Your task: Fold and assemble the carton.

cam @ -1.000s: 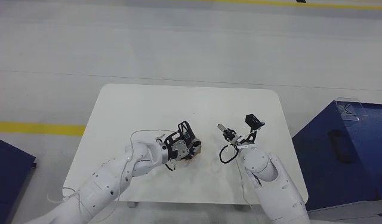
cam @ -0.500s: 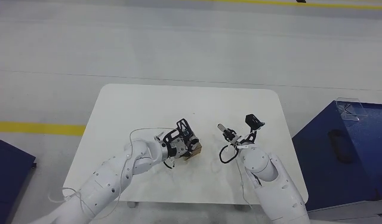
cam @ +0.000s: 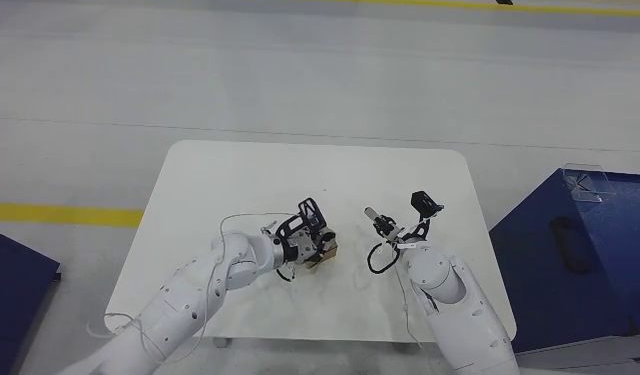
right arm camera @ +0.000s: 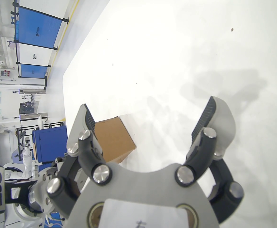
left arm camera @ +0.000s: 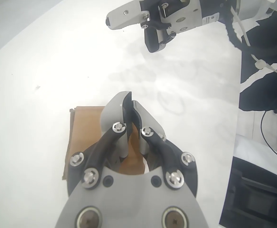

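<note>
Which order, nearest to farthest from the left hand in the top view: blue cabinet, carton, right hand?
1. carton, gripped by the left hand.
2. right hand, beside it over the table.
3. blue cabinet, beyond the table's right edge.

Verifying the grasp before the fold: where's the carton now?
Top view: the carton sits on the white table, about mid-width and nearer the robot's edge, pinched in the shut left claw; the open right claw hovers apart to its right.

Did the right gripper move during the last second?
No. In the top view the right gripper sits at the same spot as before, judged against the table's right edge.
</note>
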### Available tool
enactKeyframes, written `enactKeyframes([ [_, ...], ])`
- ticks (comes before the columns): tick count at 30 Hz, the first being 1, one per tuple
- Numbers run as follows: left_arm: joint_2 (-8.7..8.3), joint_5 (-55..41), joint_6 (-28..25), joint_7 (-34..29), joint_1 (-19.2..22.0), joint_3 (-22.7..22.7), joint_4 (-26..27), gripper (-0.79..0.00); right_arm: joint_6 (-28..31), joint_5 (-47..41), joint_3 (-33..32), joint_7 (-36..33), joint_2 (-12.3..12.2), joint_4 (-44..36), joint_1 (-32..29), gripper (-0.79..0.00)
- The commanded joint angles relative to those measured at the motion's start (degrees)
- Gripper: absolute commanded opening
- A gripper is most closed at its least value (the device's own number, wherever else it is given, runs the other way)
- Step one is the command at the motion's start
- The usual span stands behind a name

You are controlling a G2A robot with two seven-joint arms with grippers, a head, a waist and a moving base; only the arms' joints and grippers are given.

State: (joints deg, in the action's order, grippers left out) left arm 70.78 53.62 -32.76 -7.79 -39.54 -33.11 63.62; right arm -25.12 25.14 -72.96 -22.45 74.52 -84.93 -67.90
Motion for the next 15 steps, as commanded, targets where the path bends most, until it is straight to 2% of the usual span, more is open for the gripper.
enactKeyframes([
  [1, 0.06, 1.01, 0.3, 1.76, -0.13, -0.5, 0.58, -0.785, 0.0, 0.0, 0.0, 0.0, 0.0, 0.0, 0.0, 0.0],
  [6, -0.16, 3.0, 0.63, 2.68, -1.37, -1.8, 1.55, -0.785, 0.0, 0.0, 0.0, 0.0, 0.0, 0.0, 0.0, 0.0],
  [12, 0.85, 0.86, 0.07, -1.12, -1.36, -1.52, -0.46, -0.785, 0.0, 0.0, 0.0, 0.0, 0.0, 0.0, 0.0, 0.0],
  [15, 1.06, 1.91, 1.04, 1.87, -1.39, -2.34, 0.6, -0.785, 0.0, 0.0, 0.0, 0.0, 0.0, 0.0, 0.0, 0.0],
])
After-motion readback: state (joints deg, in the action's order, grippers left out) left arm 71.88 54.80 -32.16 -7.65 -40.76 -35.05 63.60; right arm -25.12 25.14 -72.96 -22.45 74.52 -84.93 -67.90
